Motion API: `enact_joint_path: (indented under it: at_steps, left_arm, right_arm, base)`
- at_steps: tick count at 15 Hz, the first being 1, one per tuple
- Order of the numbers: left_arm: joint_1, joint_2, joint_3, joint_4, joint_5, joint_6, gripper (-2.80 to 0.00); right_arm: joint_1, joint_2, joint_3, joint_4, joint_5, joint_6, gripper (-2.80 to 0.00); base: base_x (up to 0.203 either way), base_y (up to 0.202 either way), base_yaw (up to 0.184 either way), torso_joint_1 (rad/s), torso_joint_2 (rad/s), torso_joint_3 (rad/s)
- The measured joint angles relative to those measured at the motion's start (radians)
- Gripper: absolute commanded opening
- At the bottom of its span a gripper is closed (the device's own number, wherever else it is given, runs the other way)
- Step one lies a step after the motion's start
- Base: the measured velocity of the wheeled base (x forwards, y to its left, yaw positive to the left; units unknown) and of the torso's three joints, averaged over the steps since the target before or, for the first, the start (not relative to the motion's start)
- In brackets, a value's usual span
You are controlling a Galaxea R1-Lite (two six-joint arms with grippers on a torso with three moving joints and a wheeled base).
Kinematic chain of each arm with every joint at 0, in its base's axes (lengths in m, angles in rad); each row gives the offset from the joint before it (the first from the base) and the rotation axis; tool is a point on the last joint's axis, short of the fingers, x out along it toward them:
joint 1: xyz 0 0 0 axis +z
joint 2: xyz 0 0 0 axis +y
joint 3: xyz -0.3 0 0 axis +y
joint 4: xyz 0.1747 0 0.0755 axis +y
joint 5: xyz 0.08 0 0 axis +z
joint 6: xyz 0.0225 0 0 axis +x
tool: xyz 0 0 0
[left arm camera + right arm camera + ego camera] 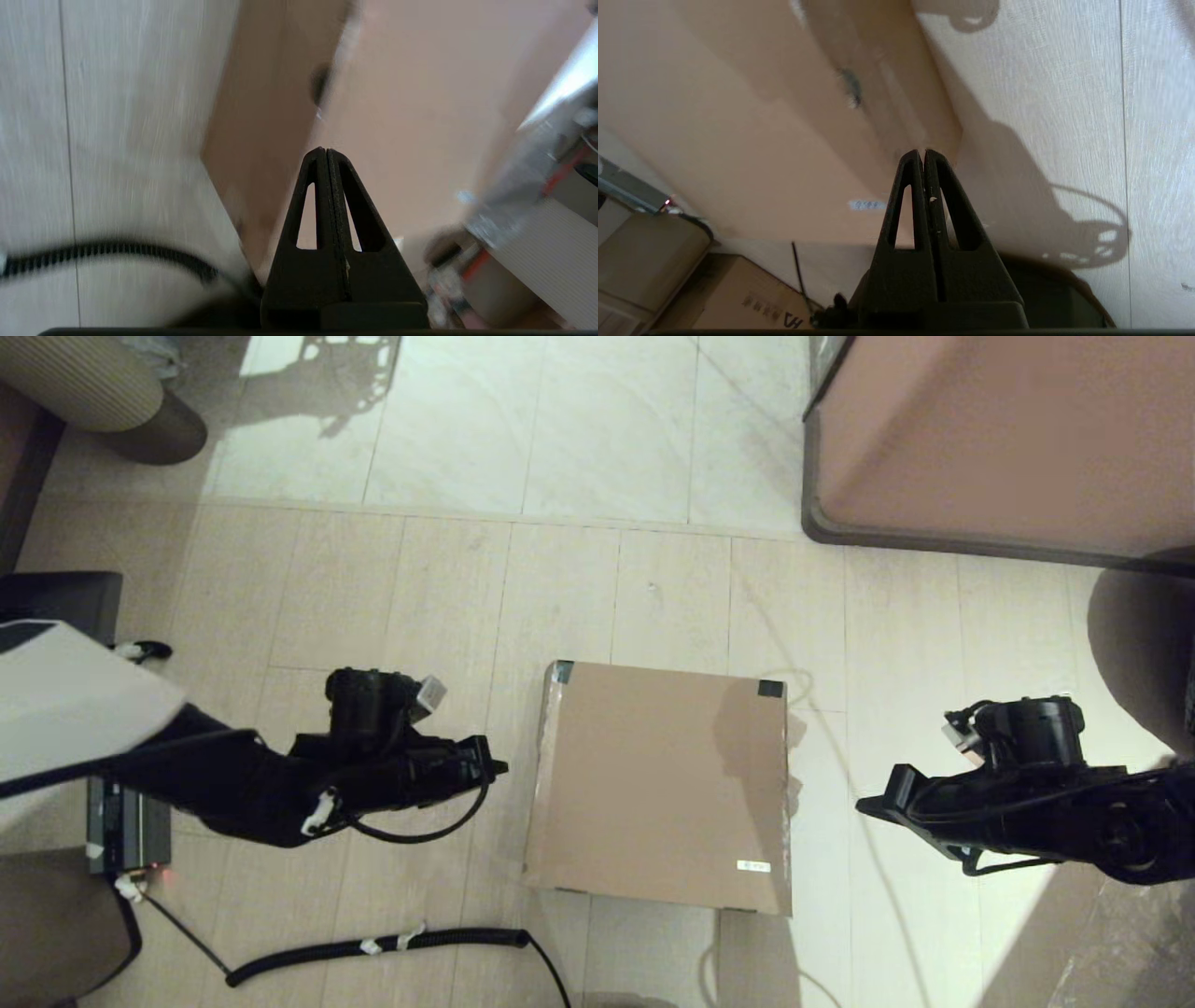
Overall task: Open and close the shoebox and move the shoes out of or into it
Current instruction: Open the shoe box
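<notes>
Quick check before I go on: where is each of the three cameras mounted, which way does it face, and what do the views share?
Head view: on the head, looking down at the floor and the closed shoebox; left gripper and right gripper flank it.
Left wrist view: behind the shut left gripper, facing the shoebox.
Right wrist view: behind the shut right gripper, facing the shoebox.
Shared: the shoebox in all three; its white label in head and right wrist views.
</notes>
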Motion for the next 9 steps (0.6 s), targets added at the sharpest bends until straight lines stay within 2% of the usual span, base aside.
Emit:
enact_joint_path:
  at_steps: [3,6,9]
  left_arm:
    - [-0.010,0.107,-0.028,-0.107,0.045,-0.002,-2.80]
    - [-0.012,0.179,-0.089,-0.109,0.115,-0.003,-2.80]
    - [-0.017,0.224,-0.130,-0.103,0.127,-0.001,-2.80]
  right_arm:
    - [0.001,0.102,-0.020,-0.110,-0.025,0.016,-2.80]
    - [0.022,0.200,-0.047,-0.202,-0.034,0.034,-2.80]
    - [0.063,0.275,-0.055,-0.246,-0.042,0.032,-2.80]
  base:
    - [0.000,0.000,0.000,0.000,0.00,0.000]
    - [0.000,0.000,0.000,0.000,0.00,0.000]
    - [0.000,0.000,0.000,0.000,0.00,0.000]
